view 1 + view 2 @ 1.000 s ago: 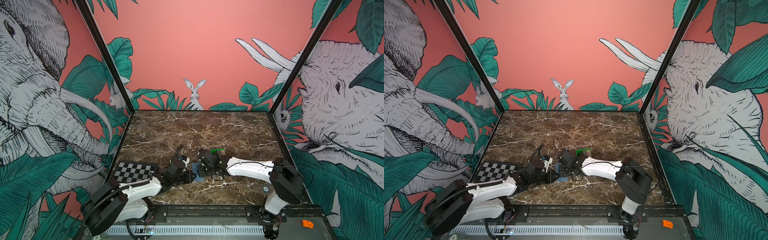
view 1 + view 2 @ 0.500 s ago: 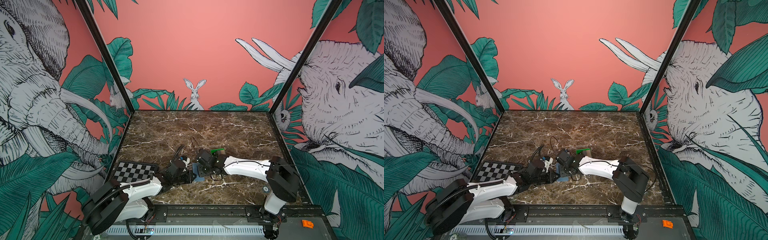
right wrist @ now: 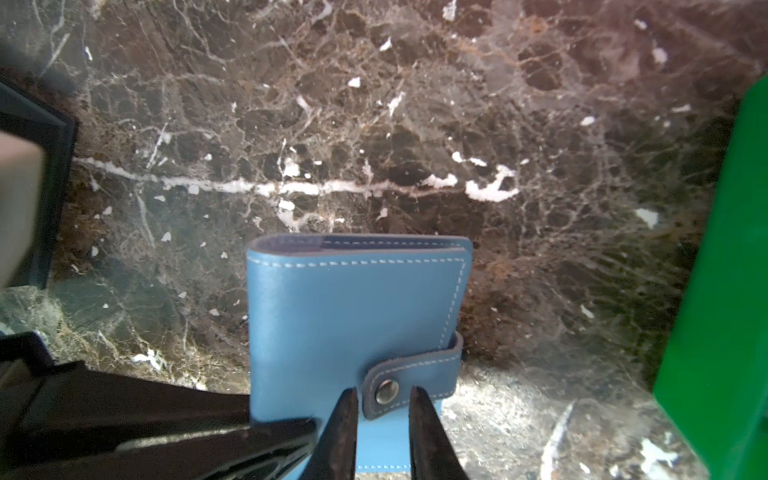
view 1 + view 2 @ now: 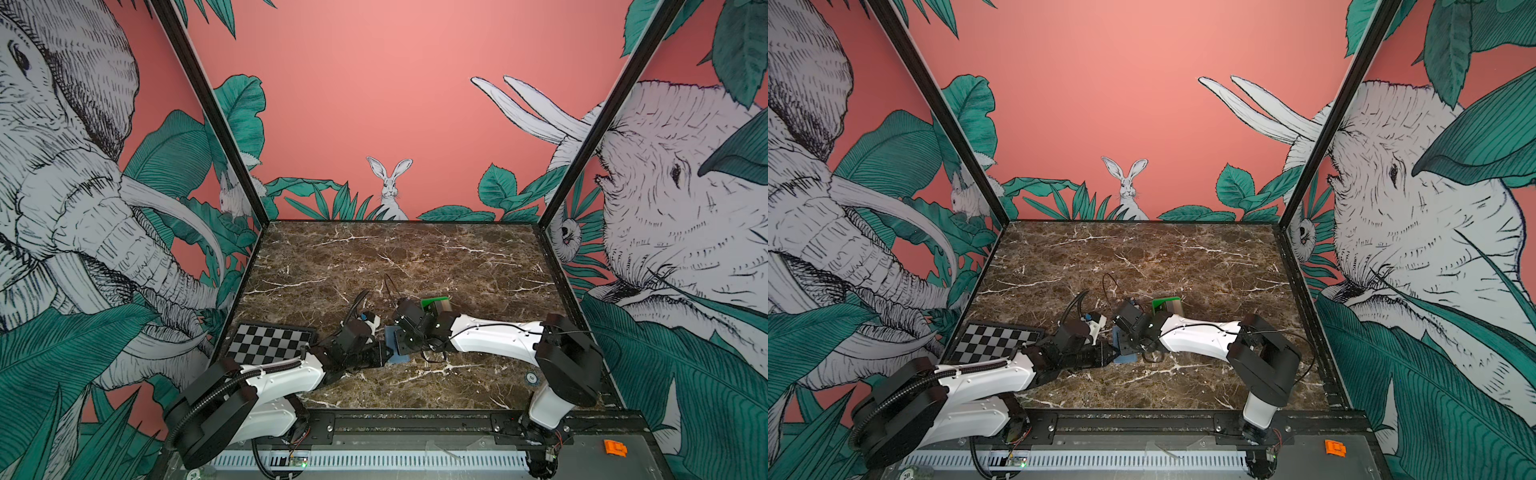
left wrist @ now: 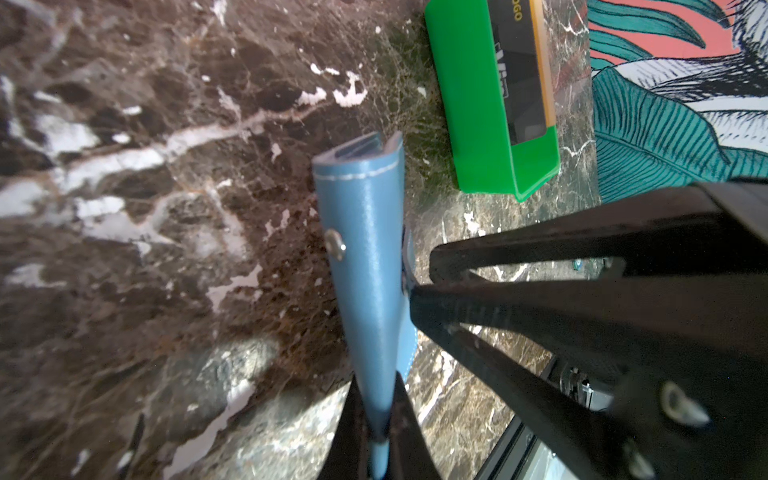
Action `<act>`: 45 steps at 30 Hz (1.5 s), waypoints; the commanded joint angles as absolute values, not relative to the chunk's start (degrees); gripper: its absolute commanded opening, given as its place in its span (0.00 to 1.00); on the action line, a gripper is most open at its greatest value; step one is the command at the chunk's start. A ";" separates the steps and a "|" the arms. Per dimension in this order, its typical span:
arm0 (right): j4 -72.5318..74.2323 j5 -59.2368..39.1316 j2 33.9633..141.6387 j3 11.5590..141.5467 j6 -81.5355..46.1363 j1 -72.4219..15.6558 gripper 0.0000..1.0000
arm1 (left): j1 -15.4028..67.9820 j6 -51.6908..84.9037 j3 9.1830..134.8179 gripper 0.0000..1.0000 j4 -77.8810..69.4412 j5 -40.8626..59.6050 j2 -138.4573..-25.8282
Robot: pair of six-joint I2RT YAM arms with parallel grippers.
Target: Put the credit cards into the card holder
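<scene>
Card holder (image 3: 349, 316): slate-blue, leather-like folding wallet with white stitching along the edges. It is closed. A small strap tab (image 3: 419, 370) wraps round one side and ends at a round metal snap (image 3: 386, 391). Edge-on from the left wrist it is a slim blue slab (image 5: 365, 257) with layered sleeves showing at its far end and a second metal stud (image 5: 335, 246) on the face.

Location: front-middle of the brown, white-veined marble tabletop (image 4: 395, 257), between the two grippers in both top views (image 4: 399, 356) (image 4: 1124, 356). Cannot tell whether it rests on the marble or is lifted off it.

Left gripper (image 5: 377, 399): clamped on the holder's near edge, one black finger on each face.

Right gripper (image 3: 383, 392): jaws a little apart, one finger on either side of the snap, tips at the holder's face. Cannot tell whether they press on the tab.

Credit cards: in the small bright-green plastic tray (image 5: 469, 104), near the holder and beyond the right gripper in a top view (image 4: 428, 301). The top one is a black card (image 5: 517, 70) with white lettering partly readable; a tan card edge (image 5: 545, 62) shows beside it.

Black-and-white checkerboard plate (image 4: 270, 343): flat at the front left of the table, apart from the holder.
</scene>
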State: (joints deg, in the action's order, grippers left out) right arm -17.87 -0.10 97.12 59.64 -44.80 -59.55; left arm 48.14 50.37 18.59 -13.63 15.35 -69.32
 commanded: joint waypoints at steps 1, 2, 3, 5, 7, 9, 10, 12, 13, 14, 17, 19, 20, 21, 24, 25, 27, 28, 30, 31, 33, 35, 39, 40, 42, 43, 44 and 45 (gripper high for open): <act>-17.57 -0.61 97.00 60.66 -44.91 -59.85 0.24 | 48.43 50.45 19.79 0.00 -14.60 14.90 -69.48; -17.61 -0.70 97.26 60.73 -44.91 -59.86 0.24 | 48.43 50.38 19.82 0.00 -14.62 14.85 -69.52; -17.73 -0.70 97.49 60.85 -44.99 -59.86 0.25 | 48.43 50.36 19.94 0.00 -14.61 14.85 -69.68; -19.25 -0.29 98.29 61.52 -45.05 -59.85 0.25 | 48.50 50.45 19.88 0.00 -14.83 14.85 -69.81; -20.20 -0.13 99.03 62.07 -44.94 -59.88 0.25 | 48.58 50.45 19.78 0.00 -14.88 14.85 -69.87; -20.66 -0.26 99.56 62.22 -44.91 -59.93 0.25 | 48.52 50.45 19.92 0.00 -14.94 14.90 -69.89; -20.85 -0.23 99.66 62.35 -44.91 -59.86 0.25 | 48.52 50.45 19.87 0.00 -14.89 14.86 -69.91; -21.35 -0.33 99.97 62.57 -44.76 -59.97 0.25 | 48.54 50.39 19.90 0.00 -14.96 14.85 -69.95; -21.51 -0.35 100.08 62.62 -44.74 -59.97 0.25 | 48.52 50.45 19.79 0.00 -15.01 14.77 -70.01; -21.73 -0.31 100.19 62.63 -44.66 -59.95 0.25 | 48.53 50.49 19.76 0.00 -15.11 14.77 -69.92; -23.29 0.53 100.56 62.92 -44.69 -60.03 0.24 | 48.60 50.54 19.68 0.00 -15.25 14.77 -69.93; -24.75 2.21 100.59 63.11 -45.03 -60.01 0.22 | 48.60 50.63 19.66 0.00 -15.25 14.77 -69.85; -25.39 3.07 100.50 63.15 -45.30 -59.99 0.21 | 48.60 50.63 19.67 0.00 -15.29 14.77 -69.86; -25.93 3.91 100.37 63.19 -45.54 -59.99 0.21 | 48.62 50.57 19.67 0.00 -15.16 14.77 -69.72; -27.03 6.23 99.64 63.20 -45.97 -59.95 0.19 | 48.62 50.62 19.64 0.00 -15.17 14.74 -69.63; -27.20 6.83 99.48 63.27 -45.97 -59.96 0.18 | 48.63 50.69 19.69 0.00 -15.13 14.68 -69.68; -27.07 7.09 99.16 63.21 -45.81 -59.97 0.16 | 48.69 50.71 19.65 0.00 -15.19 14.76 -69.61; -26.80 6.98 99.05 63.15 -45.67 -59.98 0.15 | 48.69 50.71 19.69 0.00 -15.16 14.59 -69.67; -25.85 6.16 98.94 62.91 -45.37 -59.97 0.12 | 48.69 50.72 19.62 0.00 -15.17 14.65 -69.65; -25.50 5.91 98.83 62.80 -45.27 -59.95 0.11 | 48.77 50.71 19.69 0.00 -15.16 14.60 -69.57; -24.91 5.74 98.70 62.58 -45.32 -59.96 0.08 | 48.78 50.67 19.75 0.00 -15.17 14.59 -69.57; -24.71 5.71 98.61 62.47 -45.27 -59.99 0.05 | 48.78 50.80 19.69 0.00 -15.12 14.58 -69.56; -25.03 6.15 98.60 62.49 -45.18 -59.98 0.01 | 48.87 50.80 19.76 0.00 -15.19 14.50 -69.54; -25.34 6.53 98.61 62.48 -45.26 -60.02 0.01 | 48.88 50.80 19.77 0.00 -15.19 14.50 -69.57; -26.03 7.16 98.53 62.51 -45.28 -59.98 0.00 | 48.95 50.71 19.75 0.00 -15.16 14.50 -69.52; -26.39 7.56 98.53 62.62 -45.29 -59.98 0.00 | 48.94 50.72 19.74 0.00 -15.15 14.45 -69.57; -26.83 7.98 98.53 62.71 -45.33 -60.02 0.00 | 48.96 50.71 19.70 0.00 -15.16 14.41 -69.59; -27.35 8.42 98.53 62.80 -45.28 -59.95 0.00 | 48.96 50.79 19.69 0.00 -15.17 14.41 -69.54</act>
State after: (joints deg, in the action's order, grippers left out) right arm -23.05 3.25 99.57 62.87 -45.19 -60.34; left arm 48.71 50.43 18.70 -14.63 15.05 -69.97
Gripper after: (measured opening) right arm 0.050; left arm 0.089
